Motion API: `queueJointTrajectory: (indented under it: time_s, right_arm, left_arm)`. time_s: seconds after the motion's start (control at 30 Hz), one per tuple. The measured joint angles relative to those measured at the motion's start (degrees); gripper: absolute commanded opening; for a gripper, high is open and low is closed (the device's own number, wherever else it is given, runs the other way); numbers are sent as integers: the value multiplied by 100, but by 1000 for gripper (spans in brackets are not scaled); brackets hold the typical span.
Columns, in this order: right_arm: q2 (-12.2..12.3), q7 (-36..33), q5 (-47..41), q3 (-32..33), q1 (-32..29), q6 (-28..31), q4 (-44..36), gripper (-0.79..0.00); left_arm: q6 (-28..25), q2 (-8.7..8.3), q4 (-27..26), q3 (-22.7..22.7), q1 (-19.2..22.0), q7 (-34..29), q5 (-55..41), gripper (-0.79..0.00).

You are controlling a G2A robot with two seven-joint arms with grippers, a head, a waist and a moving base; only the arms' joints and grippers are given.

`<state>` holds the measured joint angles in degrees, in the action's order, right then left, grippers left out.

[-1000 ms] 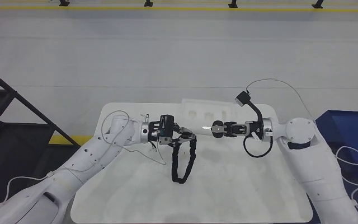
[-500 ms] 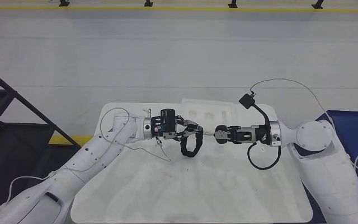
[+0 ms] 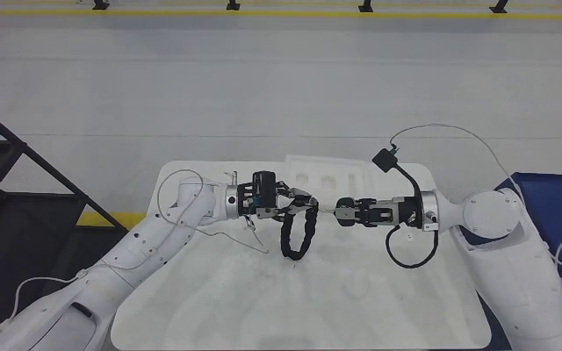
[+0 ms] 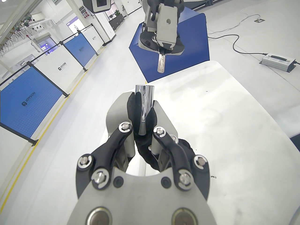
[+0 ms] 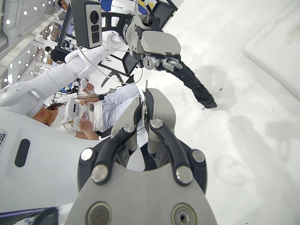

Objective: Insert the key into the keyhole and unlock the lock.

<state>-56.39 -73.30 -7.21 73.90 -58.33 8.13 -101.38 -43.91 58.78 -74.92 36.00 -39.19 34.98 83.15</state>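
While the left tool (image 4: pixel 140 112) clamps the chrome lock cylinder (image 4: pixel 145 97) above the tabletop (image 3: pixel 369 298), the right tool (image 5: pixel 145 108) pinches the key (image 4: pixel 161 62), tip just short of the keyhole (image 5: pixel 148 62). We're lining up; next should come a straight, level push.

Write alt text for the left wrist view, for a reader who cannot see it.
The left claw grips the chrome lock. Facing it, the right claw holds the key pointed at the lock, with a gap between them.

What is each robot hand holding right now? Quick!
Left gripper: closed on the shiny silver cylinder of the black cable lock.
Right gripper: closed on the small silver metal key.
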Motion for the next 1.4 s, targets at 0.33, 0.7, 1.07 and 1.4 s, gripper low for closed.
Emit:
queueJointTrajectory:
  time_s: [0.33,0.7,1.07,1.4]
  right_arm:
    - [162,-369,1337,230,-55,-1383,-1821,-785]
    - [267,-422,2425,171,-184,-2052,-2404,-785]
    - [310,-361,2837,35,-200,-2278,-2567,-785]
    - [338,-354,2778,-1,-177,-2221,-2525,-785]
  left_arm:
    - [-150,41,-363,86,3,-375,278,-785]
    - [-204,261,-125,-120,245,-91,602,-785]
    - [-281,445,163,-264,394,273,797,-785]
    - [-336,527,251,-262,425,324,943,-785]
